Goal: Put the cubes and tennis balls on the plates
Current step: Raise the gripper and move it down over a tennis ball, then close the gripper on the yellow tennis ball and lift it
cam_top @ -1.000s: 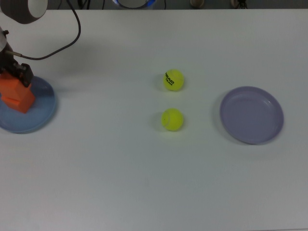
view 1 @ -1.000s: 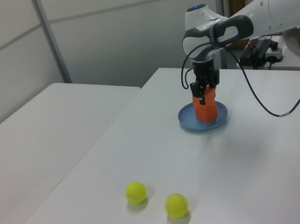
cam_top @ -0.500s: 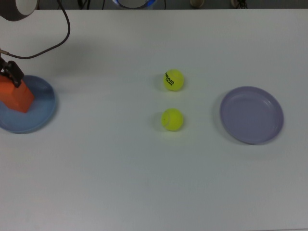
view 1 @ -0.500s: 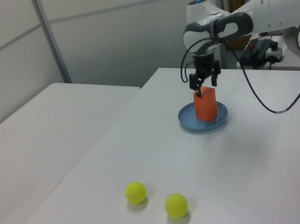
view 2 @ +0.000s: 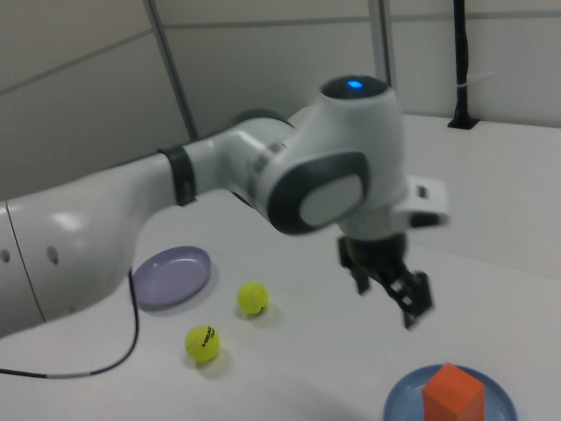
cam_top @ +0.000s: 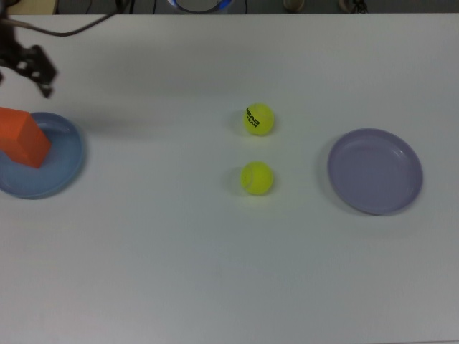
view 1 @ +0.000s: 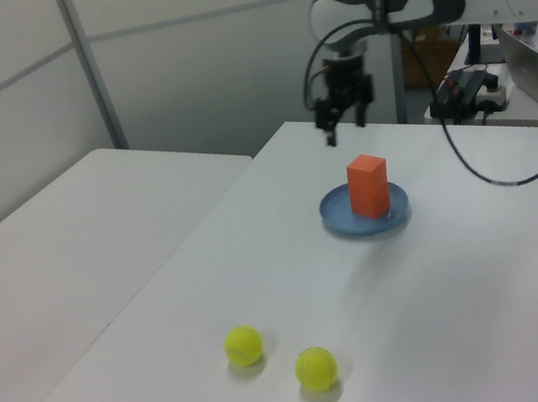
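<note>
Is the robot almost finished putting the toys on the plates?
About halfway. The orange cubes stand stacked on the blue plate, so that part looks done. The claw is open and empty, up above the table. Both tennis balls are on the table, and the purple plate has nothing on it.

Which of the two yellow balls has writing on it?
The tennis ball farther from the camera in the top view, above the other one. It shows black lettering on its side. The nearer tennis ball, just below it, shows only plain fuzz there.
</note>
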You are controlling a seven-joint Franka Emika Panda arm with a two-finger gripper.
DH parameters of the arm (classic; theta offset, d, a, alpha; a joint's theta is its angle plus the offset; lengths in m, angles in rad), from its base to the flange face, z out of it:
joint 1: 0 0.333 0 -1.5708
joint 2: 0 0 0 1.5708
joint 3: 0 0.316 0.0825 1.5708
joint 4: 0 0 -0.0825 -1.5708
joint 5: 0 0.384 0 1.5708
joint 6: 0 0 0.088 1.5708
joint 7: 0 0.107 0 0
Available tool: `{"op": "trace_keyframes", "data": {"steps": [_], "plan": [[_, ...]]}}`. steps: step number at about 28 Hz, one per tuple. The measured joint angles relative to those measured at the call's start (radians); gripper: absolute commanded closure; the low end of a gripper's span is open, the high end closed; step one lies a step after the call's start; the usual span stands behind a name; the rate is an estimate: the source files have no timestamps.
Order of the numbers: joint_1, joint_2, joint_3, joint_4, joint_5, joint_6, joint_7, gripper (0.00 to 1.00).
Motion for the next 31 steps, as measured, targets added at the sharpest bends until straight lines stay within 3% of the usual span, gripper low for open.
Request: {"op": "trace_keyframes", "data": {"steps": [7, 11, 16, 18, 24, 31], "plan": [[0.222, 0.040, 0.022, -0.023, 0.043, 0.006, 0.046, 0.00], [0.353, 0.077, 0.024, -0.039, 0.045, 0.051, 0.114, 0.00], [0.470, 0.099, 0.023, -0.091, 0.045, 0.139, 0.182, 0.00], [0.502, 0.108, 0.023, -0.111, 0.035, 0.172, 0.212, 0.00], [0.561, 0.172, 0.022, -0.138, -0.068, 0.261, 0.343, 0.00], [0.558, 0.221, 0.011, -0.138, -0.093, 0.310, 0.370, 0.00]]}}
